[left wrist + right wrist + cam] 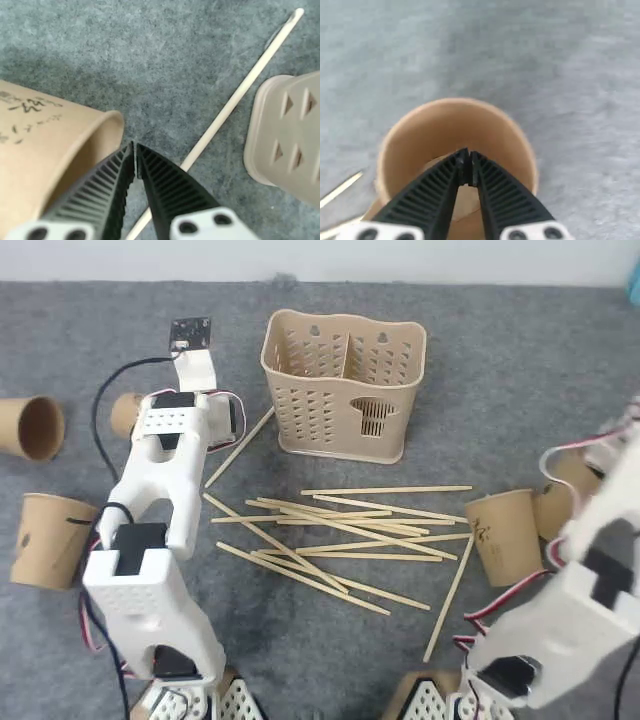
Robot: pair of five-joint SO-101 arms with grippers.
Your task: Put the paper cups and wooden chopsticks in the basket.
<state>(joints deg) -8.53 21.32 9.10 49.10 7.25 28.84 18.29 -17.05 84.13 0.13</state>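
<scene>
The beige slotted basket (345,385) stands upright at the back of the table. Several wooden chopsticks (340,535) lie scattered in front of it. My left gripper (135,148) is shut and empty, its tips just beside the rim of a paper cup (55,140) lying on its side (125,415); a single chopstick (240,95) and the basket's corner (290,140) lie close by. My right gripper (468,154) is shut and empty, its tips over the mouth of an upright paper cup (420,130) at the far right (572,485).
Two more cups lie on their sides at the left (30,427) (48,540). Another cup (505,535) lies on its side right of the chopsticks. One chopstick (240,447) leans away from the basket's left side. Grey carpet (500,360) covers the table.
</scene>
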